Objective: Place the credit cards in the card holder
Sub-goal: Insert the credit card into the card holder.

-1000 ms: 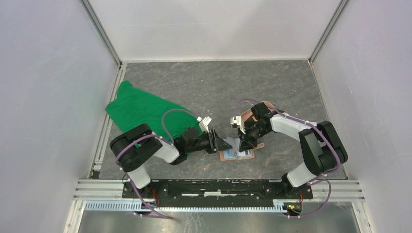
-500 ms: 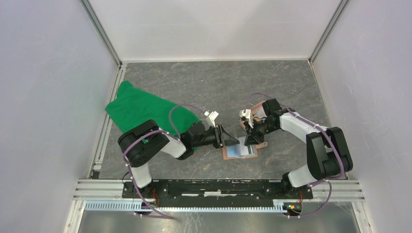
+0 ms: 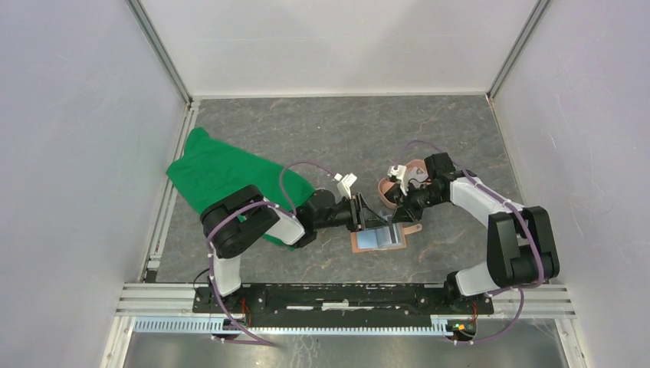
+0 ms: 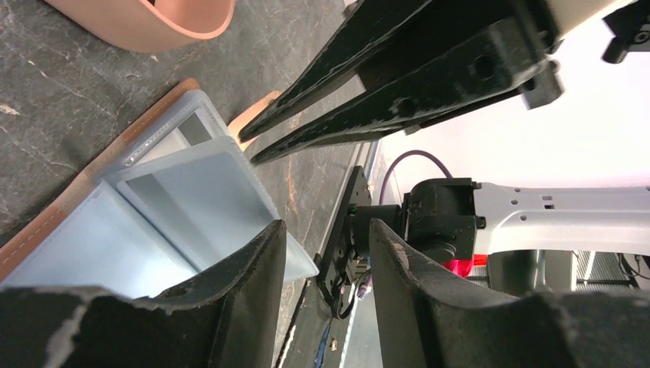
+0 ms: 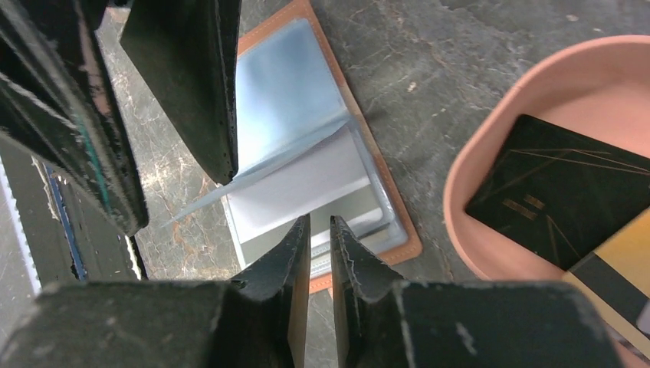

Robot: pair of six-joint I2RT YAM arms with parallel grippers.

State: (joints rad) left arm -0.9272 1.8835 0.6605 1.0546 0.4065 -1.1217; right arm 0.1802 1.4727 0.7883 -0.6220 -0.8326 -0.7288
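Nearly closed and empty, the right tool (image 5: 320,221) is hovering over the open tan leather card holder (image 5: 306,180). The dark rectangular credit card (image 5: 559,192) is lying beside it in the salmon-pink oval tray (image 5: 479,146), opposite the half-open left tool (image 4: 328,230) straddling a pocket leaf (image 4: 199,192).

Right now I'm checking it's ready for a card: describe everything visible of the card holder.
The card holder lies open on the grey table, tan and leather-like outside with a stitched rim and strap tab. Inside are blue-grey translucent pockets; one leaf stands lifted, apparently against the left end effector. The right end effector's narrowly parted tips are at its edge.
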